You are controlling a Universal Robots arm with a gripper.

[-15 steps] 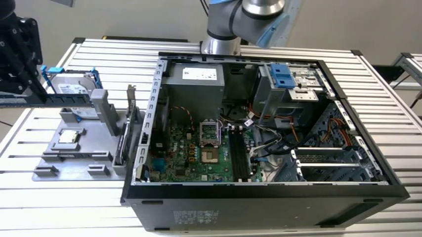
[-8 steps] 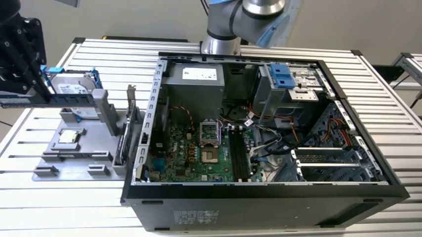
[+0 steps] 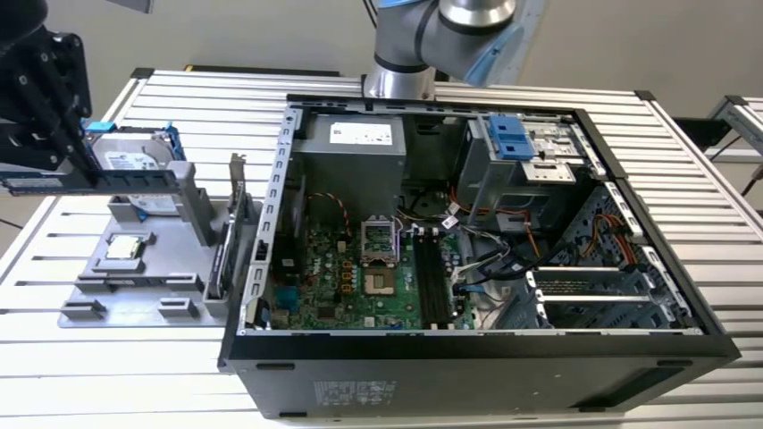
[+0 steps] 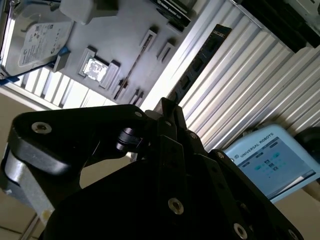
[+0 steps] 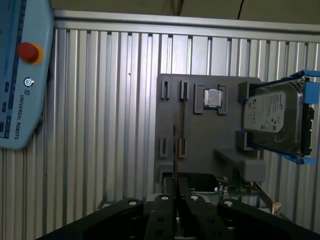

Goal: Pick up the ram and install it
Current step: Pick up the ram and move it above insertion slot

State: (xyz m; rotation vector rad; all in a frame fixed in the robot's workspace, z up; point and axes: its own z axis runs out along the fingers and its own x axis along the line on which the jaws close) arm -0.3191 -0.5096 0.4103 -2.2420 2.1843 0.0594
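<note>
The ram point(image 3: 107, 181) hangs level in the air above the grey tray point(image 3: 131, 277), at the exterior view's left, well apart from the open computer case point(image 3: 477, 353). The end effector point(image 3: 57, 172) pinches it, fingers point(image 5: 162, 210) pressed against its flat sides. In the first wrist view it shows edge-on between them. A hard drive point(image 3: 129, 161) in a blue frame stands on the tray, which sits on the ribbed bench point(image 3: 71, 366).
</note>
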